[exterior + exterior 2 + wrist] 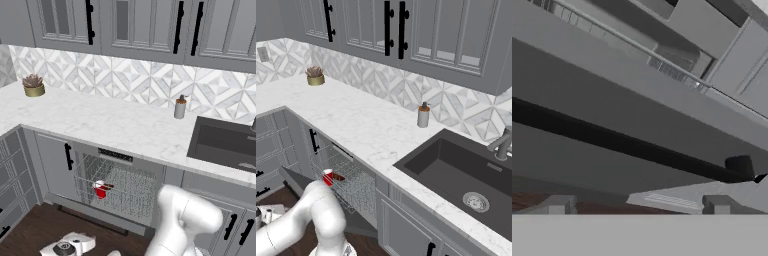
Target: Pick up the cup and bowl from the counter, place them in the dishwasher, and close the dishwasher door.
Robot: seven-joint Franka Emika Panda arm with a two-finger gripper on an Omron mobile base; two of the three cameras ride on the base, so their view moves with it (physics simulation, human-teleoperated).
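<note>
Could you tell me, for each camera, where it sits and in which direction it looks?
Left base view: behind the arm on its left, looking forward and down at the counter and open dishwasher; the white arm rises at lower right.
Right base view: behind on the right, over the counter and sink; the arm rises at lower left.
Hand view: on the hand, close under the dishwasher door and its bar handle; the fingers stand apart.
Both base views share the cup, soap bottle and plant.

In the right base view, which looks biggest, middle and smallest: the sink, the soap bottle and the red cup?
1. sink, by far the biggest.
2. soap bottle.
3. red cup, though the arm partly hides it, so these two are close.
</note>
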